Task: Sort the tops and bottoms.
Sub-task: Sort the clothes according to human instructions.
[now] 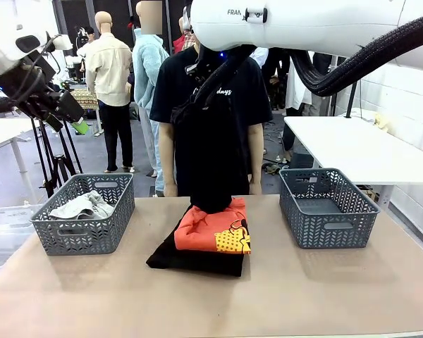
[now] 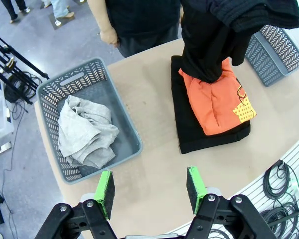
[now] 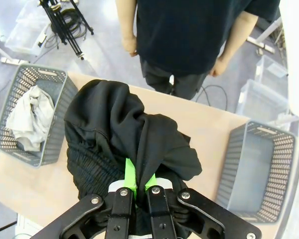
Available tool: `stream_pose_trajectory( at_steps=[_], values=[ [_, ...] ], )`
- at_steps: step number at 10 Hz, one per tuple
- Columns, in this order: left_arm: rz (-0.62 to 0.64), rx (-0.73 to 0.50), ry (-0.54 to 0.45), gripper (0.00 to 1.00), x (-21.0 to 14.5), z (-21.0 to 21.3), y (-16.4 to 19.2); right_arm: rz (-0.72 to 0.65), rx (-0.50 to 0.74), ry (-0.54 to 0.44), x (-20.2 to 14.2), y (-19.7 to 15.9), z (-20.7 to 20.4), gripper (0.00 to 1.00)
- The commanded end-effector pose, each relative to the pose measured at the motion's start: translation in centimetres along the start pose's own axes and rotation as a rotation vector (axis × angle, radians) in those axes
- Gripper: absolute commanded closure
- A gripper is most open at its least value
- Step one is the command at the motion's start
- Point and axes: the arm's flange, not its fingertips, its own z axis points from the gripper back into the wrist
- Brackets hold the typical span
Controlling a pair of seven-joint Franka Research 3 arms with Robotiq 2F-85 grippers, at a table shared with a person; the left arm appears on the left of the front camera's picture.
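A black bottom hangs bunched from my right gripper, which is shut on it high over the table's middle. In the front view it drapes down to touch the orange top with its yellow dotted patch. That top lies on another folded black bottom at the table's centre. A grey-white top lies crumpled in the left basket. My left gripper is open and empty, held high up at the left, looking down on the left basket.
An empty grey basket stands at the table's right. A person in a black T-shirt stands at the far edge behind the hanging cloth, hands at their sides. My right arm spans the top of the front view.
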Motion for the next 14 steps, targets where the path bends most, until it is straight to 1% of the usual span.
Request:
stream_pose_trajectory(
  at_steps=[1, 9, 11, 12, 13, 14],
  values=[
    [0.008, 0.004, -0.004, 0.24, 0.0, 0.1, 0.0, -0.002, 0.005, -0.004, 0.0, 0.0, 0.3, 1.0],
    [0.008, 0.004, -0.004, 0.24, 0.0, 0.1, 0.0, 0.0, 0.0, 0.0, 0.0, 0.0, 0.0, 1.0],
    [0.008, 0.004, -0.004, 0.24, 0.0, 0.1, 0.0, -0.002, -0.035, -0.062, 0.0, -1.2, 5.9, 1.0],
    [0.008, 0.004, -0.004, 0.24, 0.0, 0.1, 0.0, -0.008, -0.039, -0.076, 0.2, -2.2, 8.5, 1.0],
    [0.008, 0.004, -0.004, 0.24, 0.0, 0.1, 0.0, -0.04, -0.071, -0.078, 0.0, -4.0, 11.4, 1.0],
    [0.008, 0.004, -0.004, 0.24, 0.0, 0.1, 0.0, -0.087, -0.092, -0.106, -0.2, -6.2, 14.0, 1.0]
  ],
)
